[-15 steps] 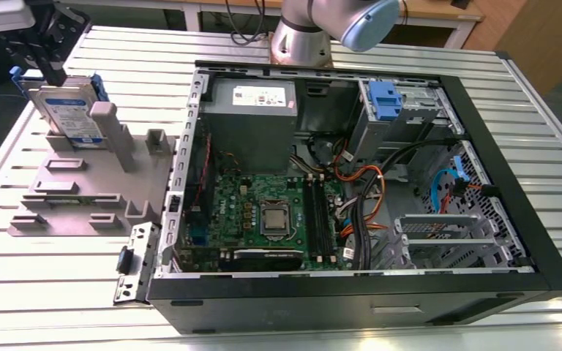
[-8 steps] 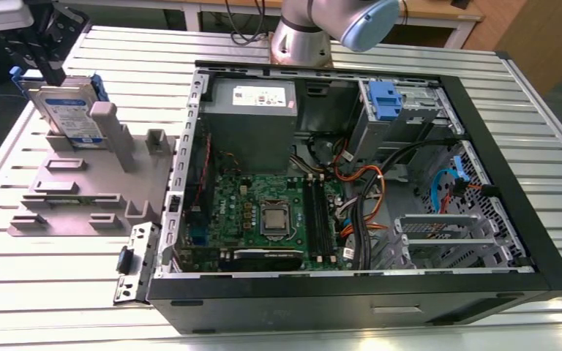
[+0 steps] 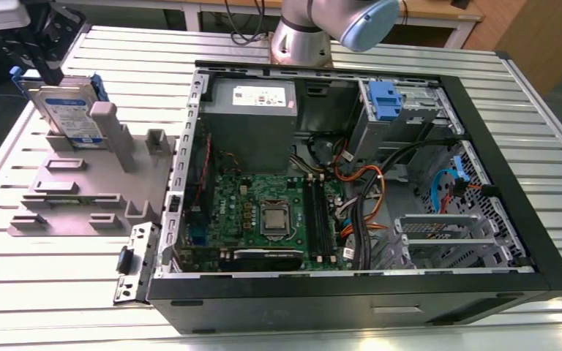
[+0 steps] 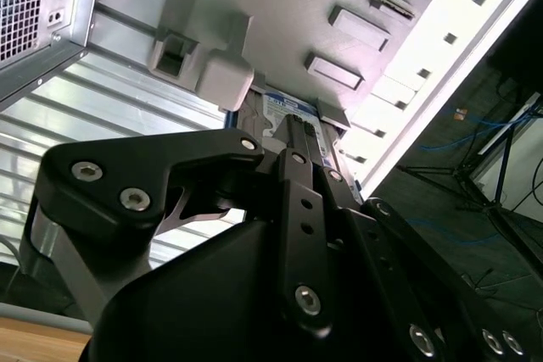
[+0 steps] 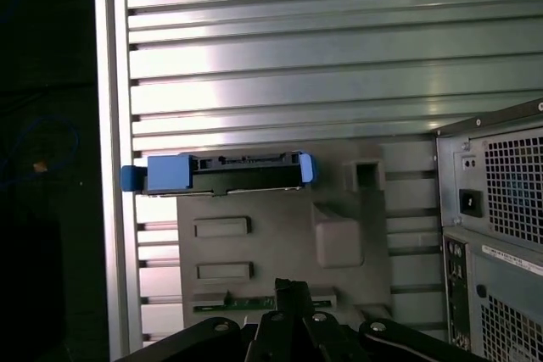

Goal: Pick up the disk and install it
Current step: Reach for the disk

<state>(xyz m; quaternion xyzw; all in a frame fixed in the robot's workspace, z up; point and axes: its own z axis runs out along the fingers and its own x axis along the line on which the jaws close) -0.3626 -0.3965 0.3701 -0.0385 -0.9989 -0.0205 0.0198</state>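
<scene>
Black fingers point(image 5: 291, 290) look pressed together, empty; lowered so, you'd ram the blue-framed silver disk point(image 5: 221, 173) off its grey stand point(image 5: 280, 209).

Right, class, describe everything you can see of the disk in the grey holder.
The disk is a flat silver hard drive with a white-and-blue label, framed by a blue plastic carrier. It stands upright on edge in the grey holder on the slatted metal table, at the exterior view's left of the open computer case. A holder post stands against its face. The first wrist view shows the disk edge-on, a blue handle at one end.
</scene>
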